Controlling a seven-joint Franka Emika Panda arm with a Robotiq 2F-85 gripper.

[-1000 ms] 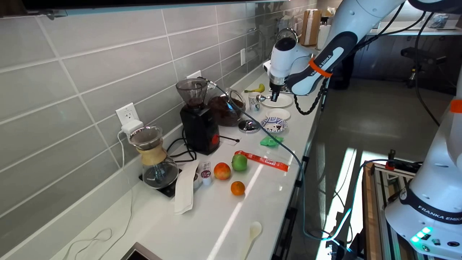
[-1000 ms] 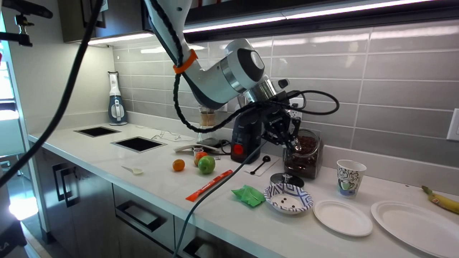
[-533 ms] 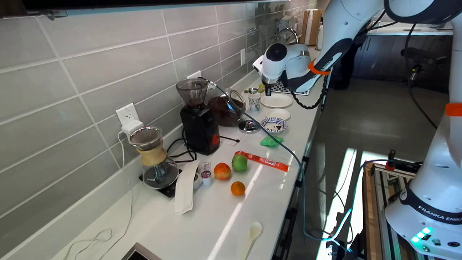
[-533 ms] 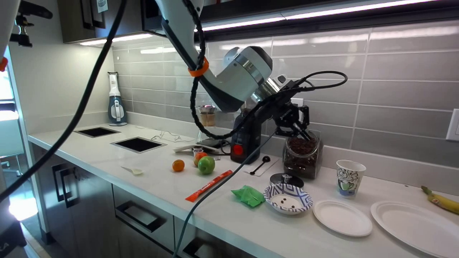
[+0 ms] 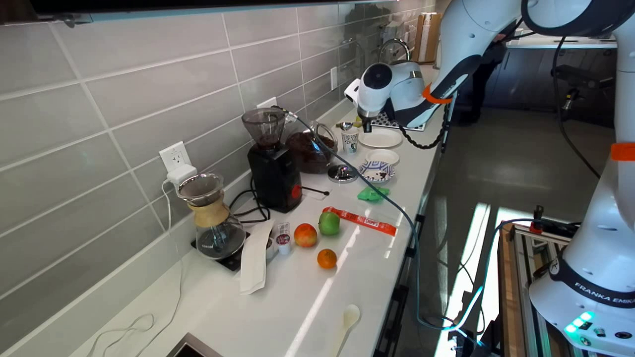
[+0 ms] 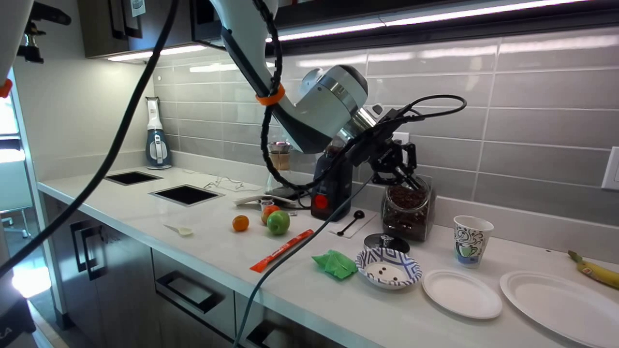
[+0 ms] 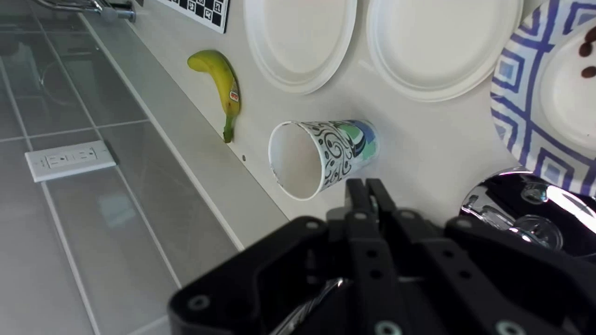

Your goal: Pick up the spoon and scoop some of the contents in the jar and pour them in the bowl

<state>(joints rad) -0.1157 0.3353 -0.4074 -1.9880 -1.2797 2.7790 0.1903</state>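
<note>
My gripper point(image 7: 365, 186) is shut on a metal spoon point(image 5: 346, 126). In an exterior view the spoon's shiny head juts from the fingers toward the tiled wall, in line with the paper cup's rim; whether it carries anything cannot be made out. A thin bright strip shows low among the gripper parts in the wrist view. The glass jar point(image 6: 406, 224), full of dark beans, stands against the wall, and the fingers overlap its mouth in the other exterior view. The bowl point(image 7: 512, 114), white with a blue pattern, has several dark beans inside and sits on the counter, apart from the gripper.
The paper cup point(image 7: 342, 149) stands close to the fingertips. Around it are a banana point(image 7: 219, 83), white plates point(image 6: 462, 295) and a shiny lid point(image 7: 526, 209). A black grinder point(image 5: 275, 173) flanks the jar. A blue cable point(image 5: 397, 203) crosses above the counter.
The gripper and spoon have moved toward the wall, rising slightly, mostly in the first half second; since then the arm has barely shifted. The bowl and jar have stayed put.
</note>
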